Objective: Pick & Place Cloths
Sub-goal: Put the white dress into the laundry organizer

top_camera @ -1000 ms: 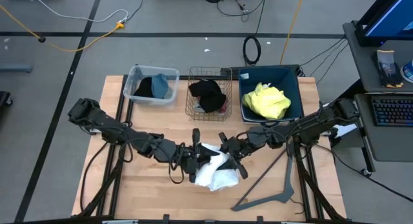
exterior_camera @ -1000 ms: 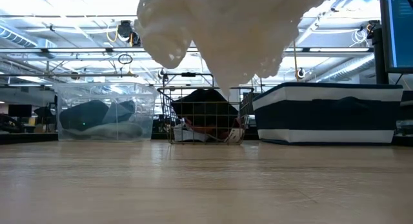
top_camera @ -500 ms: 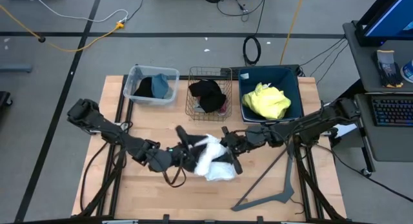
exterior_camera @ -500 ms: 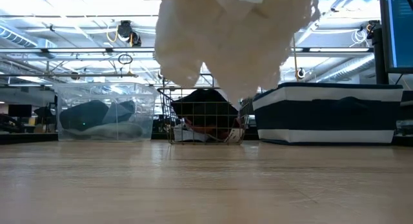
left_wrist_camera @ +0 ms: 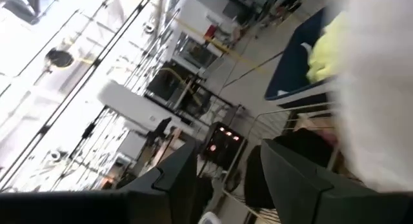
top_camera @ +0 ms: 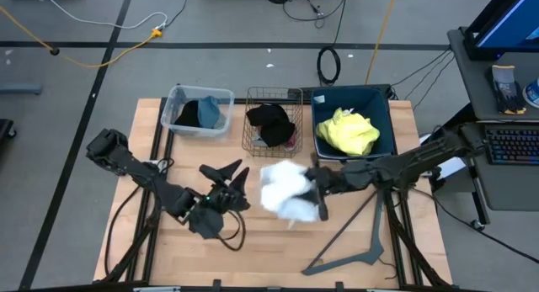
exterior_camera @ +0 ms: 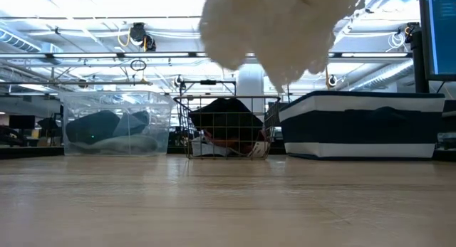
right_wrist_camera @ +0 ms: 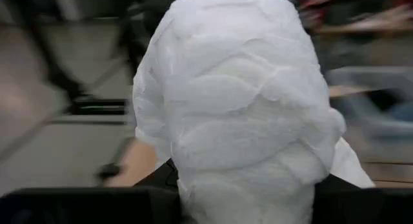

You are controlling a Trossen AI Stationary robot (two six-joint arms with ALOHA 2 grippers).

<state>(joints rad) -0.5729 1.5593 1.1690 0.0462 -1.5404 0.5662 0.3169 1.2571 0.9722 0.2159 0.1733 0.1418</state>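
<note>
A white cloth [top_camera: 285, 191] hangs bunched in my right gripper [top_camera: 317, 191], clear of the table; it also shows in the low view [exterior_camera: 274, 26] and fills the right wrist view [right_wrist_camera: 239, 108]. My left gripper [top_camera: 226, 171] is open and empty to the cloth's left, tipped upward, its two fingers apart in the left wrist view [left_wrist_camera: 226, 172]. A yellow cloth [top_camera: 346, 132] lies in the dark blue bin [top_camera: 383, 107]. Black and maroon cloths [top_camera: 271, 124] lie in the wire basket [top_camera: 253, 145]. Black and blue-grey cloths [top_camera: 202, 113] lie in the clear tub [top_camera: 174, 98]. My right gripper is shut on the white cloth's right side [top_camera: 305, 191], coming level from the table's right. The cloth itself hides the fingers and the place of contact. The cloth hangs in a slack bunch, its lower end [exterior_camera: 285, 72] well above the table.
The clear tub, wire basket and dark blue bin stand in a row along the table's far edge. A dark grey V-shaped bar [top_camera: 354, 252] lies on the table's near right. The wooden table [top_camera: 168, 250] is bare at the near left.
My left gripper has let go of the white cloth, opened and drawn back toward the table's left edge, tipping upward. My right gripper has gone up and toward the far right with the cloth, which has risen higher above the table and hangs from it alone.
</note>
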